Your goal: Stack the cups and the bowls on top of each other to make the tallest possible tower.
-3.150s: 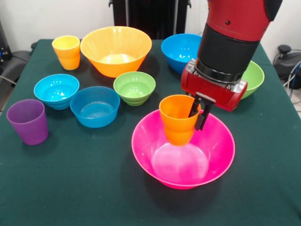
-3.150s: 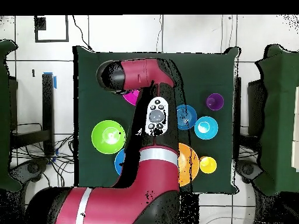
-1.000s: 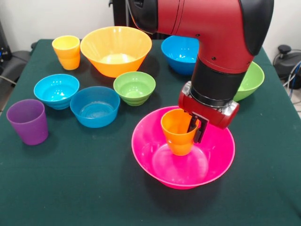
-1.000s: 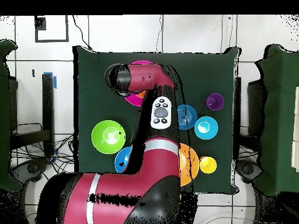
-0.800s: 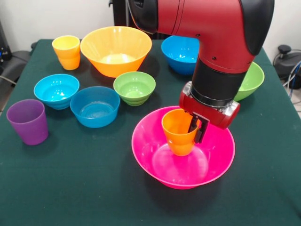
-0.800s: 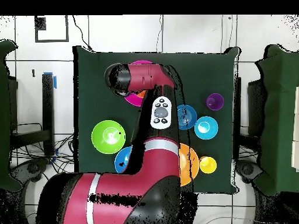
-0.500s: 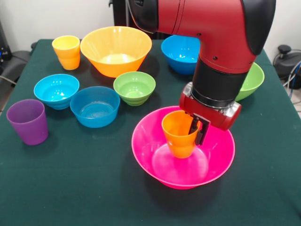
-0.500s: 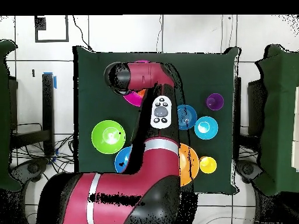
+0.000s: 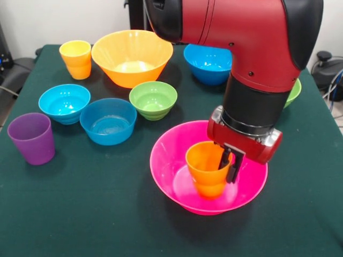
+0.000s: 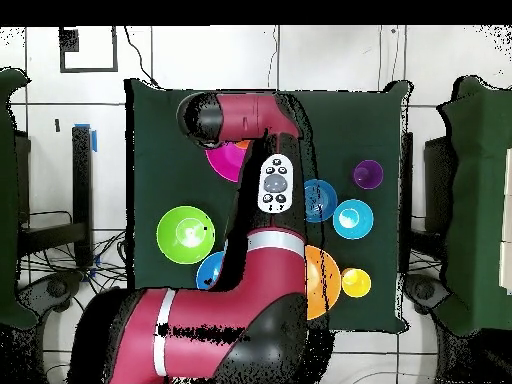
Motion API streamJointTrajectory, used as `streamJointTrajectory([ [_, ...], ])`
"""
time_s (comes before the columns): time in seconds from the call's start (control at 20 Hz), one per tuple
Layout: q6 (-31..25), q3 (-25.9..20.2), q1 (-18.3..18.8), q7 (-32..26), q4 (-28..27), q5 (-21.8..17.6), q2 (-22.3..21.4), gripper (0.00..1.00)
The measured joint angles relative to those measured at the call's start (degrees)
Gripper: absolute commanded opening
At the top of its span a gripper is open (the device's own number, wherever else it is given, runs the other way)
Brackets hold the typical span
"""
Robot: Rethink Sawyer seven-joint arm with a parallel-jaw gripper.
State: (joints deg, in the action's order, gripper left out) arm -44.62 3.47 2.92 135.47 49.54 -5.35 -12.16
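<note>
Dark green cloth covers the table (image 9: 80, 225), nothing on the near strip. Nearest item is the large pink bowl (image 9: 166, 171), upright, tower base. Orange cup (image 9: 206, 168) is being lowered upright inside it, bottom nearing the bowl floor (can't confirm contact from the front view). Gripper (image 9: 229, 165) is clamped on the cup's rim wall: one finger inside the cup, the other outside, jaws narrow, only the cup wall between them. Red arm (image 9: 252, 48) comes straight down onto it.

Left side, mid-depth: purple cup (image 9: 32, 138) near the table edge, then the small cyan bowl (image 9: 64, 101), small blue bowl (image 9: 108, 120) and small green bowl (image 9: 153, 99), close together but not touching as far as I can tell. Far row: yellow cup (image 9: 76, 59), large orange bowl (image 9: 132, 56), medium blue bowl (image 9: 206, 61) partly behind the arm, and a sliver of the medium green bowl (image 9: 293, 91) past the wrist. Overhead shows the green bowl fully, the pink bowl mostly under the arm.

Step in hand, my read: placing the first cup into the base. Next move needs the cup lowered onto the bowl floor, then a jaw release, then a straight vertical retract so the inner finger doesn't drag or tip the cup. After that, pick the next piece; the small green bowl is the closest candidate.
</note>
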Motion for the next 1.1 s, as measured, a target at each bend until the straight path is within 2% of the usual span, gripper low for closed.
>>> streamJointTrajectory([
  [0.55,0.0,-0.1,0.1,0.0,-4.8,0.8,2.6,0.0],
  [1.1,-0.4,-0.5,0.8,0.0,-3.8,1.1,1.6,0.0],
])
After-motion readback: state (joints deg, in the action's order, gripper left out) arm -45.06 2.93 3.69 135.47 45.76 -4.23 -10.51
